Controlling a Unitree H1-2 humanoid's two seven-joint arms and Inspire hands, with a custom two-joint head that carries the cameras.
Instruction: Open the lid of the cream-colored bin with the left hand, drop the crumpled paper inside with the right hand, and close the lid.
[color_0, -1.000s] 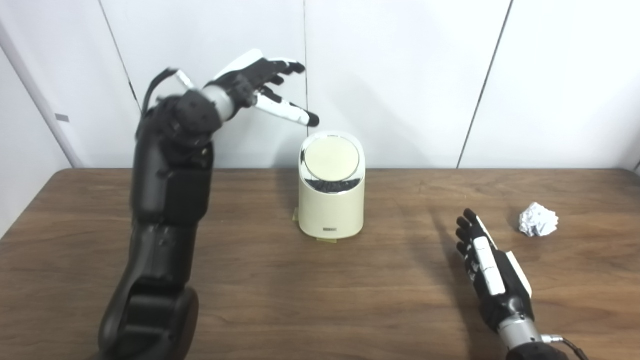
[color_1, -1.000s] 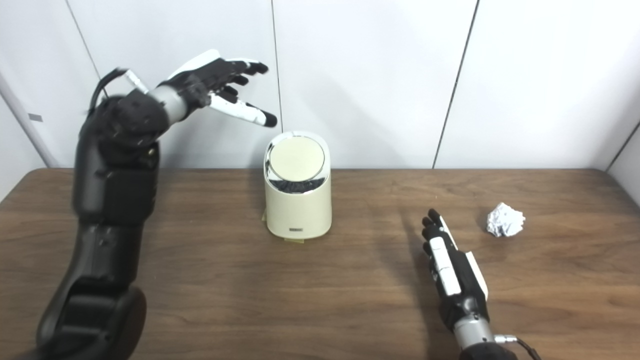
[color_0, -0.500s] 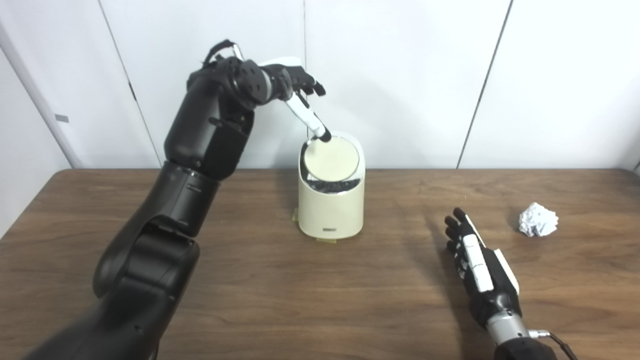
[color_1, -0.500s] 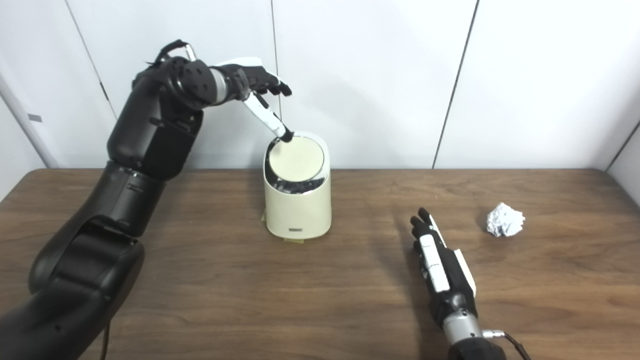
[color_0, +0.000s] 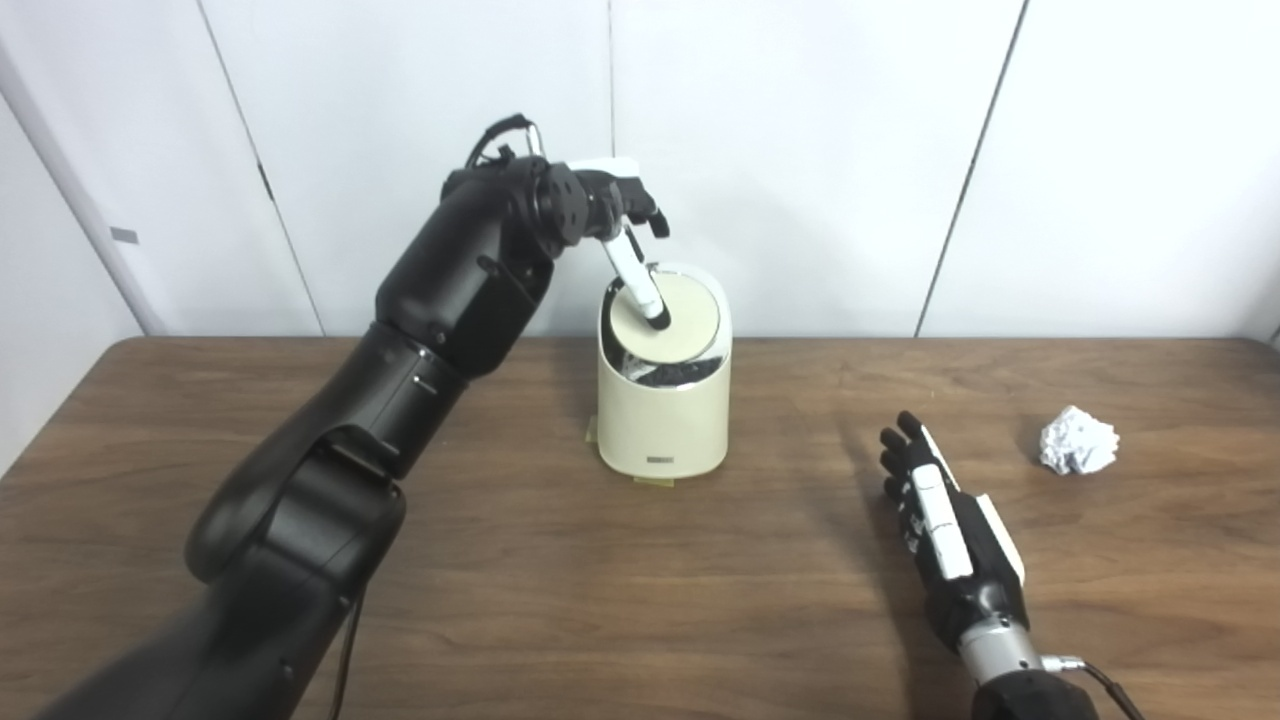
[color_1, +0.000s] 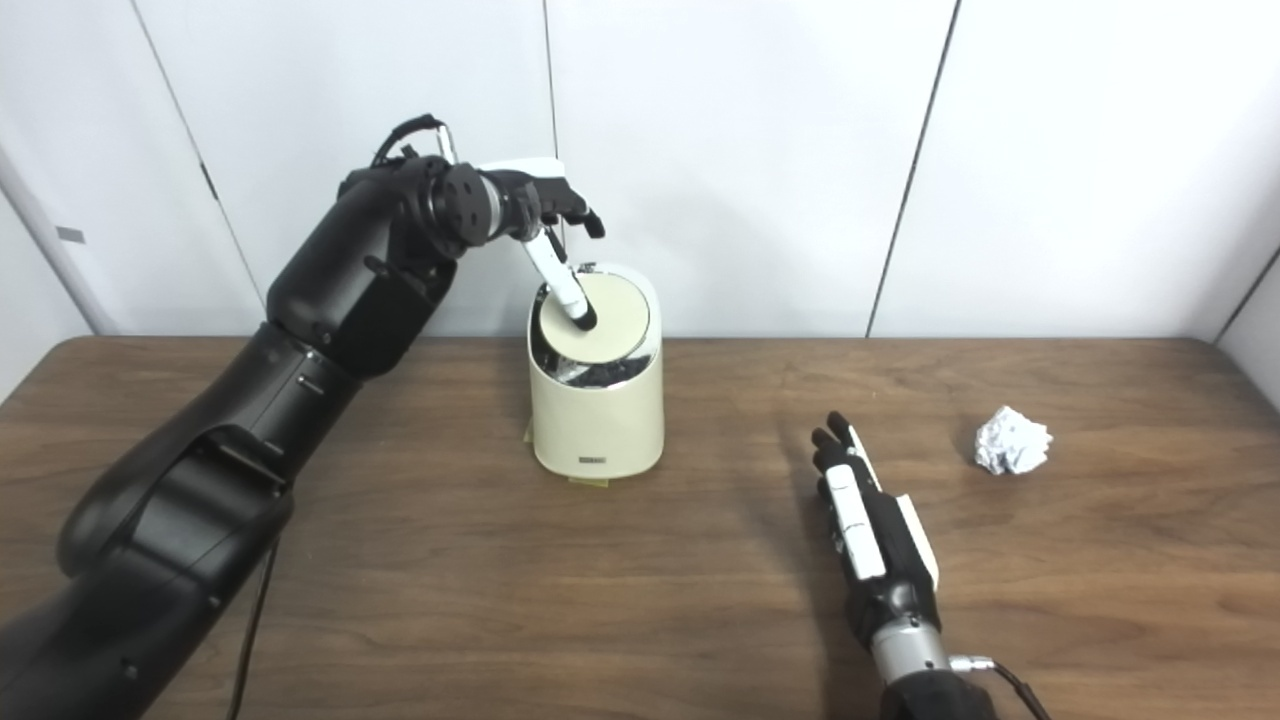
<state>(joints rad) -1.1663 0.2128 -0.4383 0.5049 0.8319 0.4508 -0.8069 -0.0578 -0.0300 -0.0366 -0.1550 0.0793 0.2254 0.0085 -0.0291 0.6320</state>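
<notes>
The left robot hand, fingers curled and 1 extended, pressed the stiff lid at frame centre – likely springy – while the right robot hand lay released, grasping nothing.

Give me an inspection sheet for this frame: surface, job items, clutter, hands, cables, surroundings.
Surface: brown wooden table.
Job items: cream bin upright near the back edge, lid down; crumpled paper lying far right.
Clutter: nothing seen.
Hands: left hand above the bin, one extended finger pressing the lid; right hand open, low over the table, apart from the paper.
Cables: one at each wrist.
Surroundings: white panelled wall.
</notes>
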